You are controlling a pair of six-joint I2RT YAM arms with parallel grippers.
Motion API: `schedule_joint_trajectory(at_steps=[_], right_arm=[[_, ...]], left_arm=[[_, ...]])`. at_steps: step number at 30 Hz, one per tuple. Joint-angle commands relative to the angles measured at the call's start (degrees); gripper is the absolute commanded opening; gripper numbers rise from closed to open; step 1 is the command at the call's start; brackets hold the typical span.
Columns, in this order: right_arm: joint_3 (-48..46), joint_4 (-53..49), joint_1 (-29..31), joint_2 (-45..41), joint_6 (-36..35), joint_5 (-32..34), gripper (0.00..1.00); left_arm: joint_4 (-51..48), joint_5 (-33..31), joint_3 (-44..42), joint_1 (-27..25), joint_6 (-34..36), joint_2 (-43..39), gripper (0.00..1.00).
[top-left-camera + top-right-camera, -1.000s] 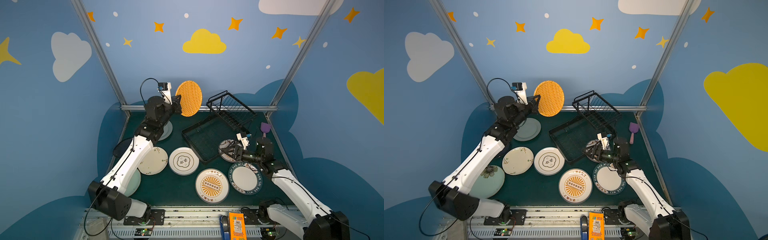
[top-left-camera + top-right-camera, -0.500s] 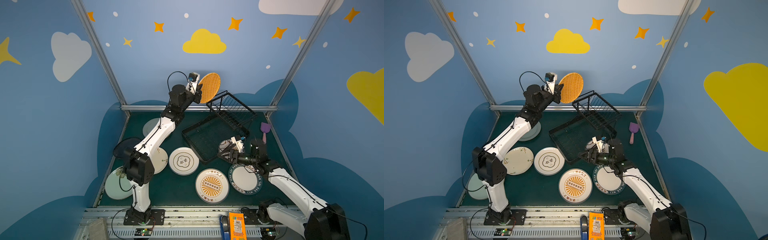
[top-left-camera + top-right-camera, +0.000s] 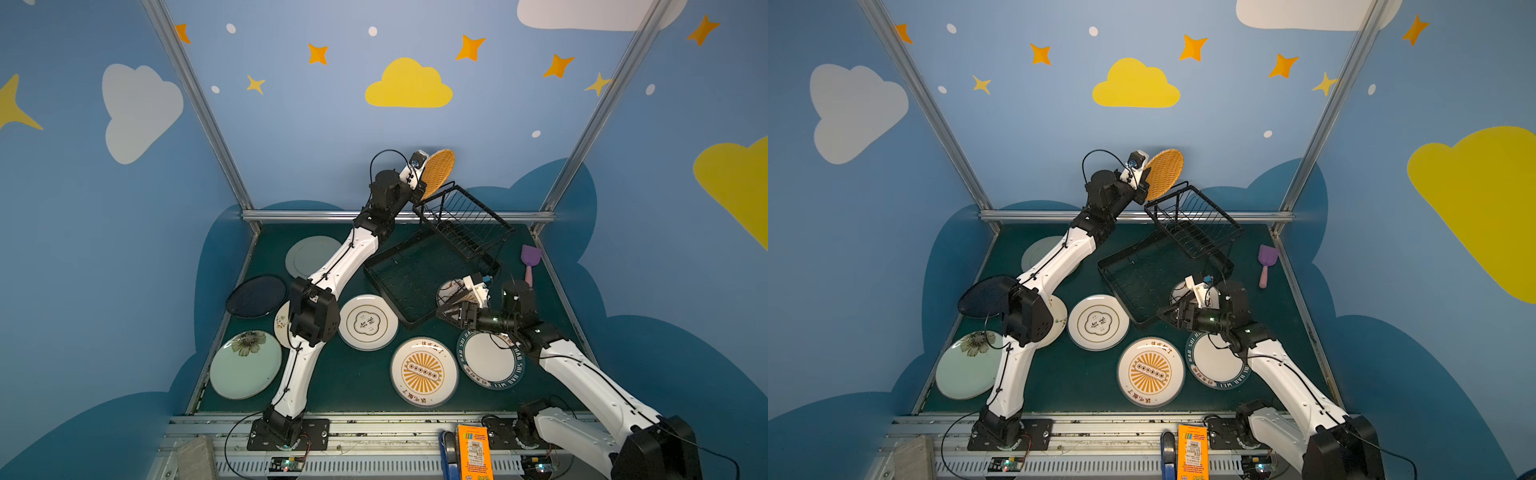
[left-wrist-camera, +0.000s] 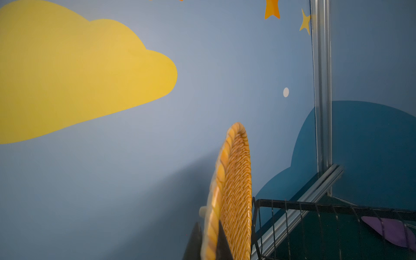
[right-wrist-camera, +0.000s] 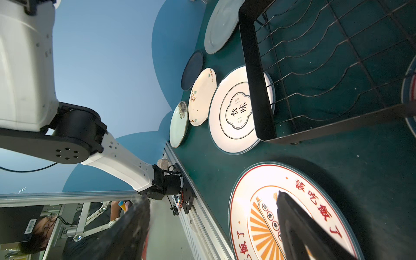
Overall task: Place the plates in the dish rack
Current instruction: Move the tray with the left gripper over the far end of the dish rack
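left gripper (image 3: 420, 188) clamped on the orange woven-look plate (image 3: 439, 171), on edge right at the 11 o'clock corner of the dish rack (image 3: 465, 232), wires beside its rim; right gripper (image 3: 444, 312) gaping wide, empty, at the rack's 5 o'clock; purple spatula (image 3: 530, 259) at 3; sunburst plate (image 3: 424, 372) flat at 6.

**Arm poses, both sides**

Left arm stretched up and far back, wrist raised high. Left gripper (image 3: 420, 188) clamped on the orange plate (image 3: 438, 170). Right arm reaches low and forward. Right gripper (image 3: 445, 313) has jaws spread wide, empty.
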Motion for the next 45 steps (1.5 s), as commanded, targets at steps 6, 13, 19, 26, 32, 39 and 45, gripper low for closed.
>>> schedule_joint_trajectory(at_steps=[6, 13, 19, 26, 32, 39, 45], right_arm=[[-0.20, -2.79, 0.33, -1.17, -1.39, 2.00, 0.86], [-0.14, -4.39, 0.34, -2.11, -1.47, 3.30, 0.86], [-0.31, -5.11, 0.25, -2.49, -2.54, 3.91, 0.88], [-0.24, -5.39, 0.22, -2.14, -2.80, 3.72, 0.88], [-0.21, -6.06, 0.17, -2.20, -3.32, 3.82, 0.88], [-0.10, -7.19, 0.08, -2.59, -4.38, 4.43, 0.88], [-0.40, -7.14, -0.15, -2.49, -4.48, 4.27, 0.88]], left_arm=[[2.65, -0.76, 2.40, -0.80, 0.91, 0.46, 0.04], [2.69, -2.31, 2.80, -1.37, 0.90, 2.03, 0.04], [2.49, -3.13, 2.74, -2.21, 1.20, 2.82, 0.04], [2.80, -4.33, 3.00, -2.65, 1.91, 4.11, 0.04], [2.84, -5.23, 5.72, -3.01, 2.35, 5.96, 0.04], [2.32, -4.15, 5.82, -3.15, 1.82, 6.89, 0.04], [0.92, -1.73, 5.56, -3.33, 2.19, 7.34, 0.04]])
